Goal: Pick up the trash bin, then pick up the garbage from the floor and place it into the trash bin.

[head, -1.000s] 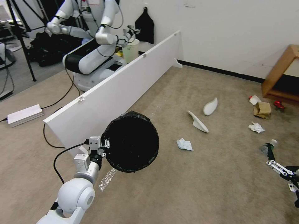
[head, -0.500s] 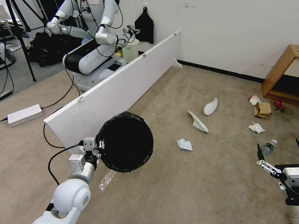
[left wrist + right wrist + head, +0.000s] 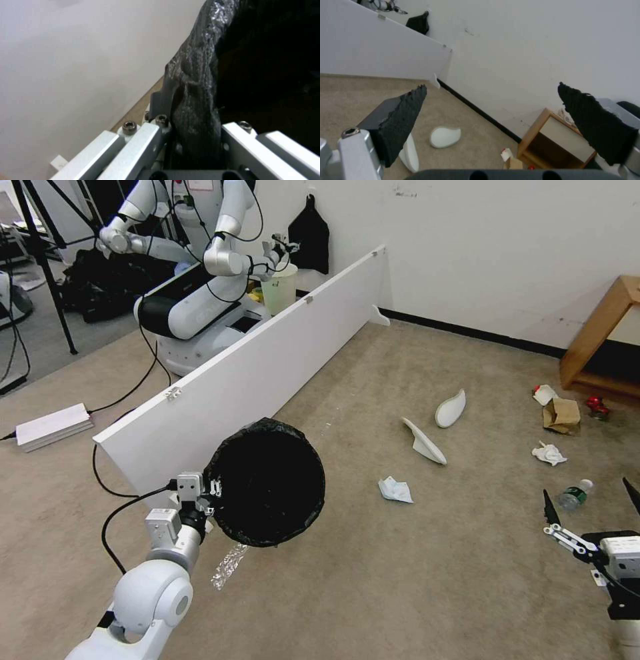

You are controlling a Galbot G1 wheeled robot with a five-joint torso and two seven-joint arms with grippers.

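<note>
Black-lined trash bin (image 3: 267,483) held above floor, left pincer (image 3: 212,492) clamped on its rim. Right pincer (image 3: 590,500) wide open, empty, near plastic bottle (image 3: 575,495); slippers (image 3: 424,442) lie close together.

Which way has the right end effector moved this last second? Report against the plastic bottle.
Yes. On the right end effector, the finger that overlapped the plastic bottle has shifted left of it; open fingers now flank it.

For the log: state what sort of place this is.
Probably a robotics lab's mock room: carpet floor fenced by a white partition board, another robot behind it, and staged litter such as a slipper and plastic bottle.
</note>
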